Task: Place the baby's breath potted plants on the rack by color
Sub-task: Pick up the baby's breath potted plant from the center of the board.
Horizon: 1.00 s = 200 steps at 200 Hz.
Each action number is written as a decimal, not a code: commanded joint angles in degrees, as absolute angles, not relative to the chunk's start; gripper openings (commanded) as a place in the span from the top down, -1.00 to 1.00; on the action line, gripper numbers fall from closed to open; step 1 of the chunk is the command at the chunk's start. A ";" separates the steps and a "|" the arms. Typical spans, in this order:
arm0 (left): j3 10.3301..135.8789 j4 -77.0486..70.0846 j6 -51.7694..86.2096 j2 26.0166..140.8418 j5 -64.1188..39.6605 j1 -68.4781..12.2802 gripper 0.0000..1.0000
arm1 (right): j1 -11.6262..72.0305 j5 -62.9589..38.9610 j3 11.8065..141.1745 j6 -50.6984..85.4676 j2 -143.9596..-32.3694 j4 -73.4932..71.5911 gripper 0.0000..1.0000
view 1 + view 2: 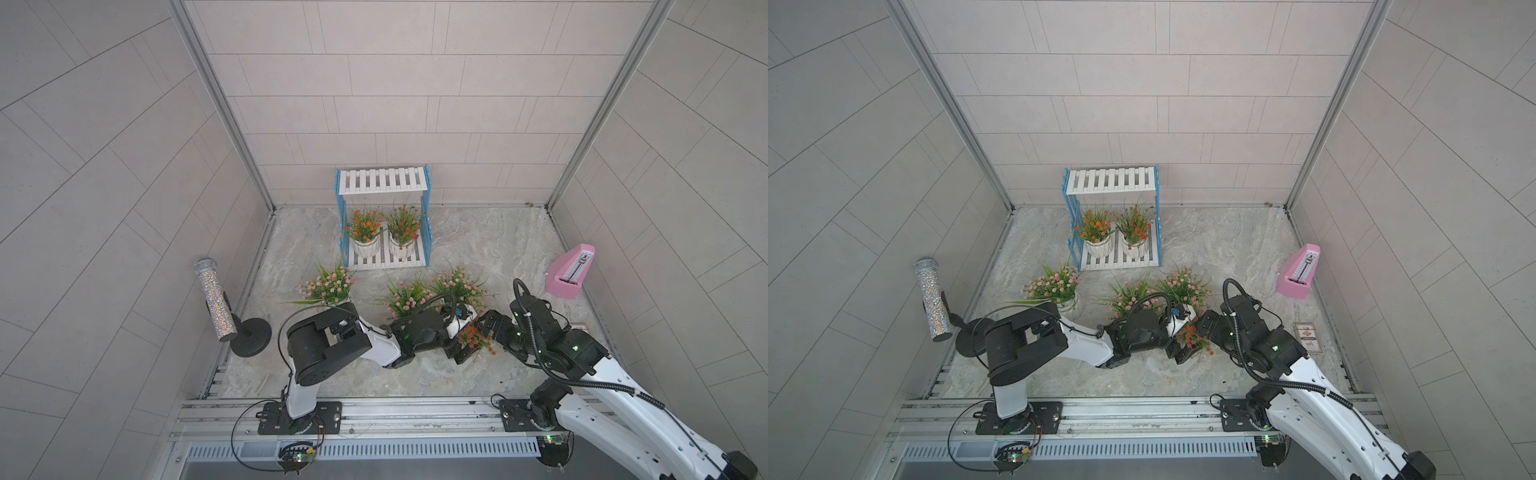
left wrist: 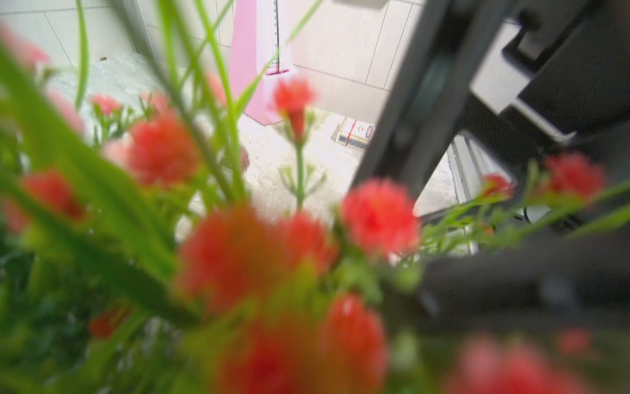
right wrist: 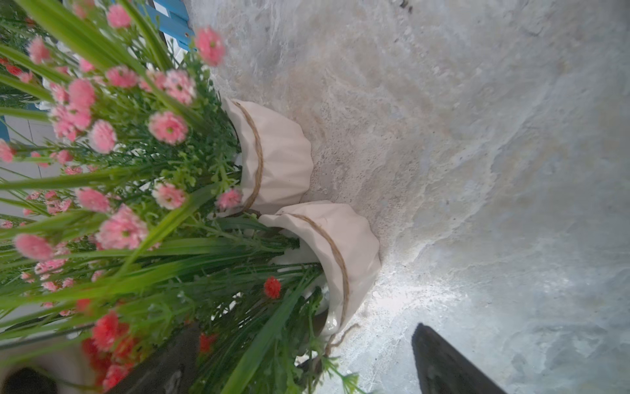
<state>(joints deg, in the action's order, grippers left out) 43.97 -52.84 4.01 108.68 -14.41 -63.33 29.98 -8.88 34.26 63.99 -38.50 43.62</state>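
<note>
The rack (image 1: 382, 183) (image 1: 1111, 180) stands at the back wall. Two red-orange baby's breath potted plants (image 1: 365, 227) (image 1: 403, 226) sit on its lower shelf; the top shelf is bare. Three pink plants (image 1: 328, 284) (image 1: 405, 297) (image 1: 457, 284) stand on the floor in front. Another red-orange plant (image 1: 471, 336) (image 1: 1190, 334) (image 3: 105, 331) is between my two grippers, its white pot showing in the right wrist view. Its blossoms (image 2: 378, 215) fill the left wrist view and hide the jaws of my left gripper (image 1: 461, 351). My right gripper (image 1: 484, 326) (image 3: 306, 341) is open, fingers wide apart around the leaves.
A pink metronome (image 1: 569, 274) stands at the right wall. A small printed box (image 1: 1307, 337) lies beside my right arm. A glittery microphone on a black stand (image 1: 214, 299) is by the left wall. A pink plant's white pot and that of the red-orange plant between my grippers stand side by side, nearly touching.
</note>
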 commanded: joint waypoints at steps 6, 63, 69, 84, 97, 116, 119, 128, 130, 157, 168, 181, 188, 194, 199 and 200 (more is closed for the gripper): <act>46.74 -52.32 2.66 110.52 -16.12 -62.82 -0.97 | 29.74 -7.36 36.79 63.57 -37.99 45.41 -1.00; 47.02 -51.35 3.50 113.24 -17.23 -62.75 -0.97 | 29.39 -5.98 37.77 62.73 -36.48 46.67 -0.99; 47.03 -51.42 3.65 113.52 -17.40 -62.71 -0.97 | 29.44 -5.98 37.79 62.65 -36.47 46.67 -0.99; 47.03 -51.91 3.87 114.14 -17.03 -62.69 -0.97 | 29.33 -5.81 38.10 62.41 -36.43 46.59 -0.99; 47.30 -52.21 4.04 114.46 -17.06 -62.67 -0.97 | 29.33 -5.72 38.14 62.10 -36.22 46.67 -0.99; 47.85 -51.97 3.96 115.06 -17.21 -62.47 -0.97 | 29.21 -5.58 38.15 61.96 -35.86 46.67 -0.99; 47.94 -51.95 4.03 115.13 -17.20 -62.42 -0.97 | 29.21 -5.58 38.14 61.93 -35.86 46.67 -0.99; 47.91 -52.16 4.09 115.40 -16.99 -62.21 -0.97 | 29.16 -5.51 38.14 61.94 -35.73 46.72 -0.99; 47.90 -52.24 4.12 115.44 -17.06 -62.18 -0.97 | 29.17 -5.53 38.10 61.96 -35.69 46.70 -0.99; 48.34 -51.87 4.40 115.94 -17.35 -61.73 -0.97 | 29.16 -5.63 38.06 61.81 -35.74 46.77 -0.99; 48.36 -52.10 4.38 116.14 -17.37 -61.70 -0.96 | 29.12 -5.46 38.14 61.71 -35.77 46.76 -0.99; 48.52 -52.11 4.56 116.20 -17.39 -61.63 -0.92 | 29.14 -5.28 38.40 61.45 -35.71 46.87 -1.00; 48.67 -51.99 4.60 116.28 -17.38 -61.64 -0.88 | 29.17 -5.10 38.57 61.18 -35.69 46.99 -0.96; 48.82 -51.84 4.66 116.29 -17.48 -61.62 -0.86 | 29.14 -4.82 38.74 60.96 -35.61 47.09 -0.92; 48.87 -51.75 4.70 116.22 -17.57 -61.61 -0.84 | 29.16 -4.56 38.89 60.83 -35.51 47.26 -0.90; 48.87 -51.76 4.72 116.25 -17.58 -61.61 -0.83 | 29.13 -4.48 38.91 60.78 -35.51 47.32 -0.89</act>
